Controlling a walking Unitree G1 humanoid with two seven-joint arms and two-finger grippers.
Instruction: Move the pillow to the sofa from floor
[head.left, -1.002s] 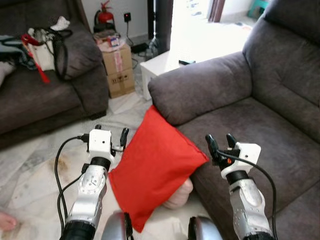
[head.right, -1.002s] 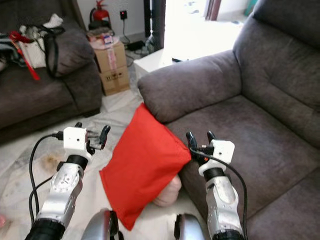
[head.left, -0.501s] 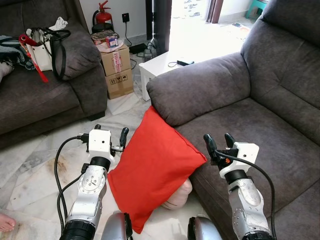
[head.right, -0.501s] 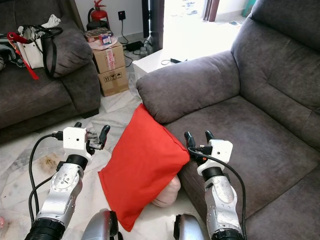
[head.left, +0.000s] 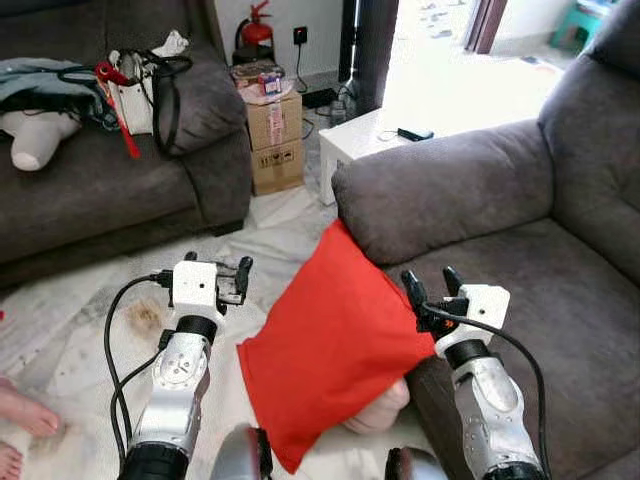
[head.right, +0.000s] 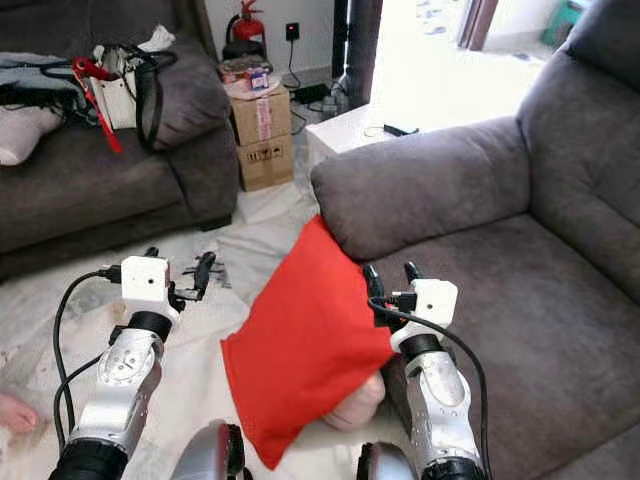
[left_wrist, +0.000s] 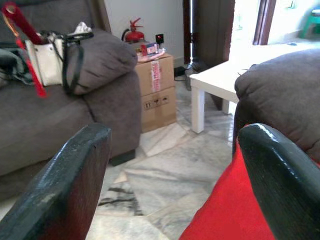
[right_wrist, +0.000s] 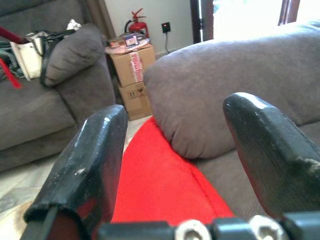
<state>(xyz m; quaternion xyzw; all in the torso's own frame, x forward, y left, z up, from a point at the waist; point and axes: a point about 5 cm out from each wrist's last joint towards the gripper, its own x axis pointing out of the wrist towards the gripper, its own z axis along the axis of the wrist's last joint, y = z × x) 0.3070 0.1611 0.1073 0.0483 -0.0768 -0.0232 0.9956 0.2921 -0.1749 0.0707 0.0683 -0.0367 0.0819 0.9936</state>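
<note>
A red pillow (head.left: 335, 345) stands tilted on the floor, leaning against the grey sofa (head.left: 470, 190).

No legible text found. Markings on the stacked cardboard boxes (left_wrist: 157, 92) are too small and blurred to read.

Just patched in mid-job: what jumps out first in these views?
The red pillow grabs the eye, propped on the floor against the front of the grey sofa below its armrest. The left gripper and right gripper flank it, jaws open. Cardboard boxes stand behind.
</note>
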